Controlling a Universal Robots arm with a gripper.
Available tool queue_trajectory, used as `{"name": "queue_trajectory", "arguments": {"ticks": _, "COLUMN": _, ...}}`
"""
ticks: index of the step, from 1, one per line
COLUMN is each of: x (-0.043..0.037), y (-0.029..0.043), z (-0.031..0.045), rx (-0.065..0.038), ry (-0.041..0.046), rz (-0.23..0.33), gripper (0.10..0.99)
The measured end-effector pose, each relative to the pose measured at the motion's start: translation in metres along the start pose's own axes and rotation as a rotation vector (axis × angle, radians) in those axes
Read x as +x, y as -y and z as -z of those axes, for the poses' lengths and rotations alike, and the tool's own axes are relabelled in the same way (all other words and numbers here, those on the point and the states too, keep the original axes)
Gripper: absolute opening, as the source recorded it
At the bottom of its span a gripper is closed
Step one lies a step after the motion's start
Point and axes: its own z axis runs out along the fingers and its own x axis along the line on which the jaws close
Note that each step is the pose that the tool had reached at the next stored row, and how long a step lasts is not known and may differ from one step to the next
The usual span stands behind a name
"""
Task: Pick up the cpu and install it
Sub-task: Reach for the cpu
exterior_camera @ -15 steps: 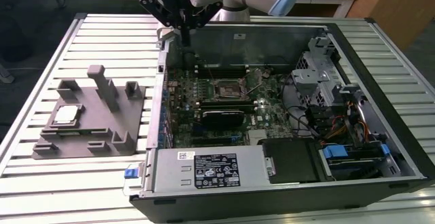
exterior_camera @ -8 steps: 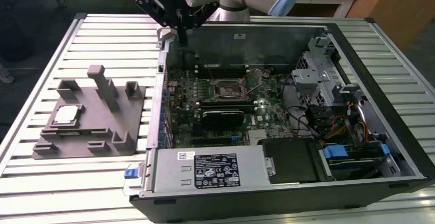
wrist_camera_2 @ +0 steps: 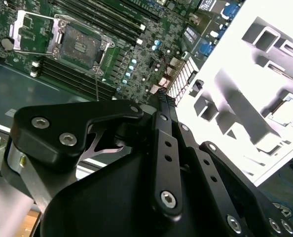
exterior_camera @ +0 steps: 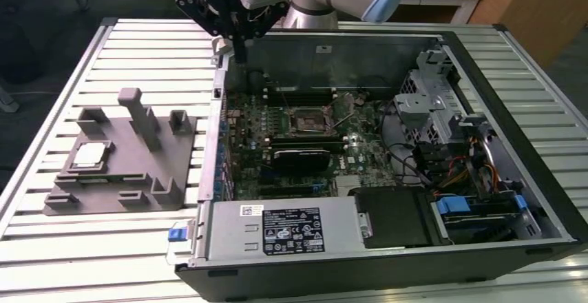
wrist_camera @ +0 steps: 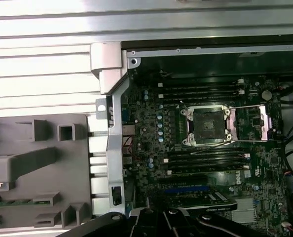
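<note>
gripper [exterior_camera: 242,54] hangs above the rear corner of the open computer case [exterior_camera: 368,272], at the edge nearest the grey fixture [exterior_camera: 138,169]. jaws are closed together with nothing between them; in the second wrist view the fingers [wrist_camera_2: 162,101] meet at the tip. cpu [exterior_camera: 89,154] lies flat in a recess of the grey fixture on the slatted table [exterior_camera: 55,262], towards the exterior view's left and well apart from the gripper. motherboard socket [wrist_camera: 208,126] stands empty inside the case, its retaining frame swung open.
</note>
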Motion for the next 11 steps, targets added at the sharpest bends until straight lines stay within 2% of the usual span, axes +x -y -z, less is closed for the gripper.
{"name": "queue_trajectory", "arguments": {"ticks": 11, "x": 0.0143, "y": 0.0011, "z": 0.0004, "rx": 0.000, "ry": 0.0000, "rz": 0.000, "gripper": 0.106}}
